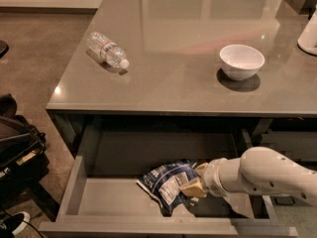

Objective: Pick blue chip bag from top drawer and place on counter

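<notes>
Foil of this crinkled kind should be light, soft and slippery, and the chips inside will crush under a hard squeeze, so I judge the best hold to be a gentle pinch on a bunched edge or corner, not the belly. The blue chip bag [166,182] lies on the floor of the open top drawer [99,202], towards its right half. The gripper [194,182] is down in the drawer against the bag's right edge, touching it. I cannot tell whether it has closed on the foil. The counter [173,58] above carries one clear water bottle [106,49] lying on its side and one white bowl [241,61]. There is one chip bag, one open drawer and one gripper.
</notes>
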Robot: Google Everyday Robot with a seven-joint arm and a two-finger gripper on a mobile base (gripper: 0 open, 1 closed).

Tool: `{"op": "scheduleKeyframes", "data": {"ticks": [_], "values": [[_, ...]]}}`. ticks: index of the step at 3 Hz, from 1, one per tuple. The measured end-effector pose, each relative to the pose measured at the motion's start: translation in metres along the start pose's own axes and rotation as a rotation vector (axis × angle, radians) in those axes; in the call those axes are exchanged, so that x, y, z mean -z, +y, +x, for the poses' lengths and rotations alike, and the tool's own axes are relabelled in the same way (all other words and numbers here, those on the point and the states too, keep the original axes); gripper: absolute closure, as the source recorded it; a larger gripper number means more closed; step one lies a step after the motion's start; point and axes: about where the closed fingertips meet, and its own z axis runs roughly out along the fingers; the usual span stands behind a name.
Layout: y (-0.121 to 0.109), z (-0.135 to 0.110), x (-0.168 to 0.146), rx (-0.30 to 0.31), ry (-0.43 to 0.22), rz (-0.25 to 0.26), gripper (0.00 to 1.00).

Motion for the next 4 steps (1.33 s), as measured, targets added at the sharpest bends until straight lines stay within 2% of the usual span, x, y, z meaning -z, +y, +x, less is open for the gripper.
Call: {"op": "scheduleKeyframes", "data": {"ticks": [1,2,3,4], "values": [[0.0,0.0,0.0,0.0,0.0,0.0,0.87],[0.0,0.0,0.0,0.0,0.0,0.0,1.0],[0.002,-0.01,0.017,0.025,0.0,-0.011,1.0],[0.004,-0.039,0.065,0.055,-0.011,-0.003,1.0]]}}
